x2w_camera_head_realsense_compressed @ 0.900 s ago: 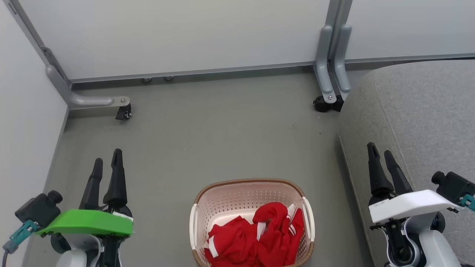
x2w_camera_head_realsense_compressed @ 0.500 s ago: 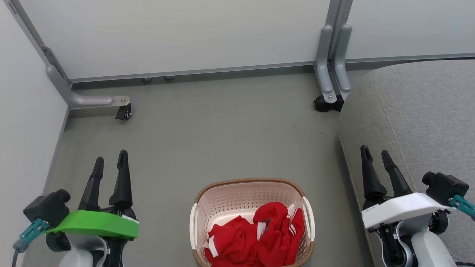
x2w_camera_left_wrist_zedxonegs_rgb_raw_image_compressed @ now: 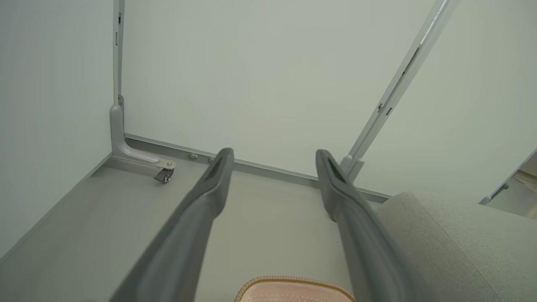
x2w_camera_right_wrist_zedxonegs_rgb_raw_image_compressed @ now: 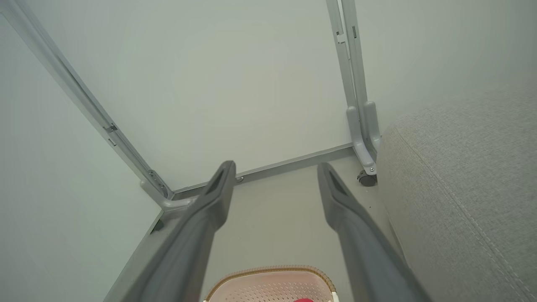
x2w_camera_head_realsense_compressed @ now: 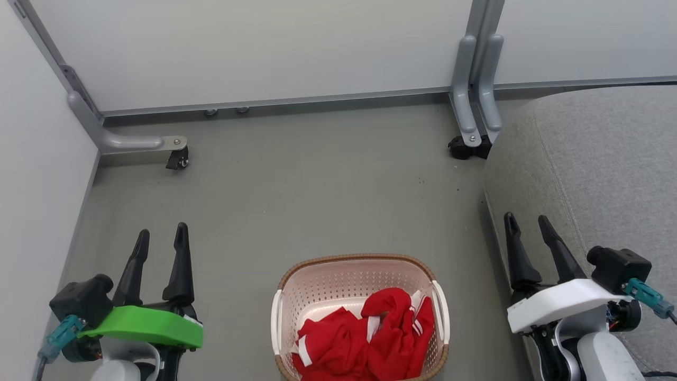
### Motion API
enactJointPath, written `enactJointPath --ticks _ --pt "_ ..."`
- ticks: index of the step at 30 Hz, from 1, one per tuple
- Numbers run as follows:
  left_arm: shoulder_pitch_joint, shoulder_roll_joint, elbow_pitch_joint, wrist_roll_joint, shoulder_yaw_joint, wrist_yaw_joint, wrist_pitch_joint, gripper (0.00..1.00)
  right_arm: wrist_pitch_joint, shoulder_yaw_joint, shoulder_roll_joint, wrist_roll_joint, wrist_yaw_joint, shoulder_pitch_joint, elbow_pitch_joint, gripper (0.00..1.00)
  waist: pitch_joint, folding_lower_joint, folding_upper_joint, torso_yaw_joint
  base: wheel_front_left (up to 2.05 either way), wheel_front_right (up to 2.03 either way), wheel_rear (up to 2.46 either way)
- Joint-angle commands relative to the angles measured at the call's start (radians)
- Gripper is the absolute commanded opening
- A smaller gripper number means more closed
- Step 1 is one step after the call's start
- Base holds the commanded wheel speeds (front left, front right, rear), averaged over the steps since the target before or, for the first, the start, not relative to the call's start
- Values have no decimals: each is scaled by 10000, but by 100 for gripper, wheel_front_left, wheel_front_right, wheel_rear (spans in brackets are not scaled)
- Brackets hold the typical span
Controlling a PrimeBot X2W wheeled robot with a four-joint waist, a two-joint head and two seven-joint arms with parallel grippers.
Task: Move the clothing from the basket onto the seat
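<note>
Both jaws have drifted inward, open and empty. Crumpled bright red fabric clothing [x2w_camera_head_realsense_compressed: 365, 338] lies between them in the cream perforated plastic basket [x2w_camera_head_realsense_compressed: 349, 259], nearer the right jaws.

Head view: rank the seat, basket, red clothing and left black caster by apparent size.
1. seat, though cropped at the frame edge.
2. basket, also cropped below.
3. clothing, lying inside it.
4. left caster, clearly smallest.
</note>
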Motion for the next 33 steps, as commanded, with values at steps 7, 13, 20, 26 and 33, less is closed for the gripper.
enactJointPath --ticks 7,13,20,26,33 --pt "71 115 214 809 -14 -3 -234 100 -19 41 13 -865 2 59 -47 100 -8 -1 0 1 0 0 0" --pt "100 86 533 1288 -2 -3 -368 100 51 52 43 -1337 2 143 9 100 -20 -1 0 3 0 0 0" --pt "78 38 929 1791 -4 -3 -507 100 63 45 64 -1875 3 191 38 100 -30 -1 0 12 0 0 0" --pt "23 23 1239 2185 29 -4 -624 100 55 24 73 -2273 3 224 43 100 -41 -1 0 30 0 0 0" --pt "-11 21 1494 2681 22 -4 -754 100 32 71 74 -2607 3 290 43 100 -37 -1 0 48 0 0 0"
